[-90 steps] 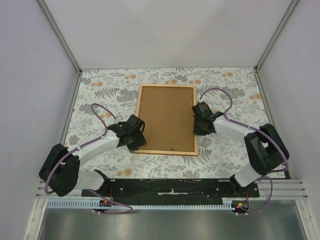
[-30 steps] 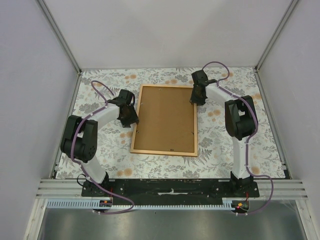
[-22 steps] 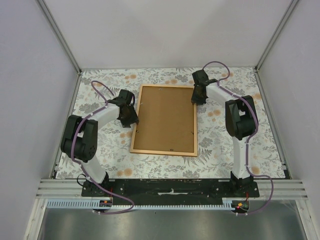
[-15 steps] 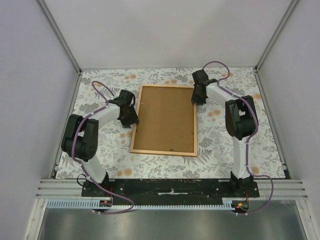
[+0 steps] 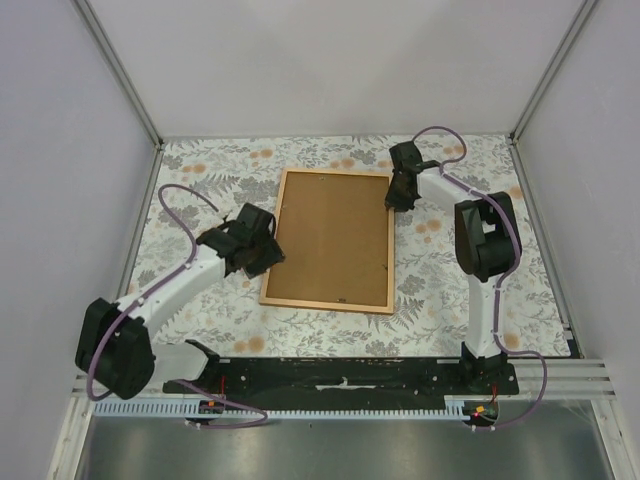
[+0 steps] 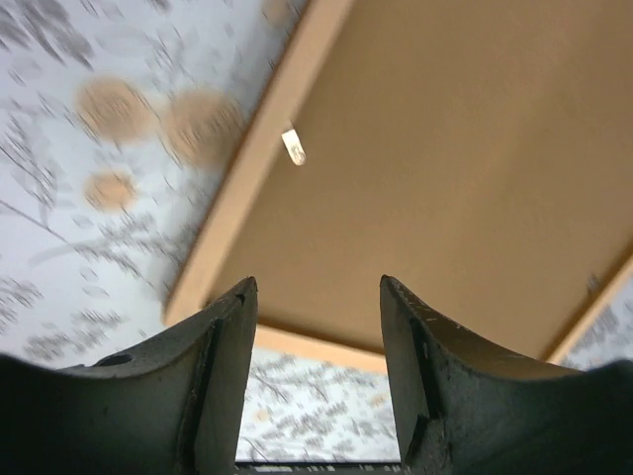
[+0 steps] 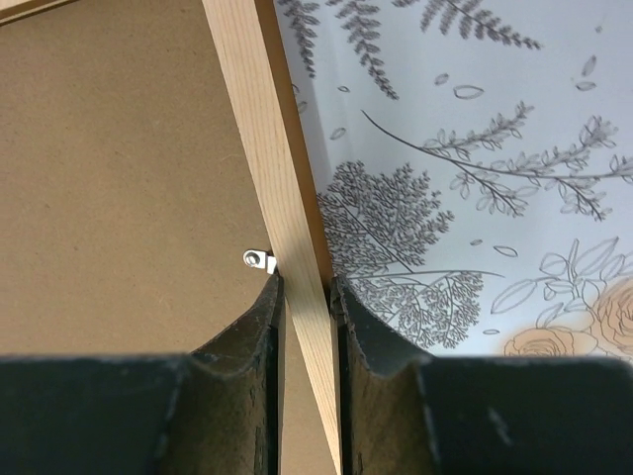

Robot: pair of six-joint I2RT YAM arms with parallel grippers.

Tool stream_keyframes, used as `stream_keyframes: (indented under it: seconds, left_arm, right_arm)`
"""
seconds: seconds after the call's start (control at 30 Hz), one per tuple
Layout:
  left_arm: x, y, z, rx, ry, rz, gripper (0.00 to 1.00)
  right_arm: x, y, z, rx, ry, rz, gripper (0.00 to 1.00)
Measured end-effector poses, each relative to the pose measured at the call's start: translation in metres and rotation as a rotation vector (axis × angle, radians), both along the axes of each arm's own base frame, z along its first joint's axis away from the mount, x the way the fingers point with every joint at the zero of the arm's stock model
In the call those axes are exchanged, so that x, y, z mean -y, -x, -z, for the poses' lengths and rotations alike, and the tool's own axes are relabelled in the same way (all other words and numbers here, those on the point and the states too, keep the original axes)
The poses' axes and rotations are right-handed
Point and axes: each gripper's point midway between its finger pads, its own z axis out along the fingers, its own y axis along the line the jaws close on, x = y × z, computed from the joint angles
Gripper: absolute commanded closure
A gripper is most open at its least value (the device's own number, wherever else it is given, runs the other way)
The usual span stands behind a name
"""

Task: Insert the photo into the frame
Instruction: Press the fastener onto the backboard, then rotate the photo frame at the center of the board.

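Viewing from above, the frame (image 5: 330, 304) lies flat and face down near the middle of the flowered tablecloth (image 5: 440, 280), its brown backing board (image 5: 335, 235) uppermost. The left gripper (image 5: 265, 255) sits at the frame's left rail, toward the near end. The right gripper (image 5: 398, 198) sits at the far right corner of the frame, its arm stretched well forward.

Left wrist view: the left gripper (image 6: 316, 287) stands wide, with its two fingers (image 6: 232, 327) apart and nothing between them. It hangs above the frame (image 6: 262, 148) near a corner. The backing board (image 6: 445, 168) fills most of the view, and a small pale tab (image 6: 294, 146) lies at the rail's inner edge. The tablecloth (image 6: 89, 198) shows at the left, blurred.

Right wrist view: the right gripper (image 7: 307, 282) is narrow and clamped on the frame (image 7: 262, 129), one finger on each side of the light wooden rail. A small metal clip (image 7: 260, 259) sits just beside the inner finger, on the backing board (image 7: 119, 178). The tablecloth (image 7: 475, 148) lies to the rail's outer side
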Motion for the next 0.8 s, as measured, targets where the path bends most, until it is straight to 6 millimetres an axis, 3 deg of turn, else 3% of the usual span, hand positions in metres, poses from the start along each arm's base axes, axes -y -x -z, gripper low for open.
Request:
stream_keyframes:
  seconds: [0.07, 0.17, 0.4, 0.57, 0.8]
  left_arm:
    - [0.016, 0.018, -0.007, 0.019, 0.045, -0.011, 0.41]
    - [0.032, 0.048, 0.001, -0.025, 0.082, -0.036, 0.41]
    - [0.024, 0.091, 0.041, -0.165, 0.074, -0.182, 0.41]
    - [0.021, 0.098, 0.053, -0.186, 0.084, -0.236, 0.39]
    - [0.036, 0.081, 0.053, -0.141, 0.148, -0.244, 0.42]
  right_arm:
    - [0.002, 0.003, 0.000, 0.002, -0.012, 0.022, 1.00]
    - [0.006, 0.010, 0.001, -0.002, -0.028, 0.058, 1.00]
    - [0.012, 0.034, 0.002, -0.014, -0.068, 0.138, 1.00]
    - [0.013, 0.047, 0.002, -0.012, -0.100, 0.171, 1.00]
    - [0.013, 0.054, 0.002, -0.004, -0.116, 0.181, 1.00]
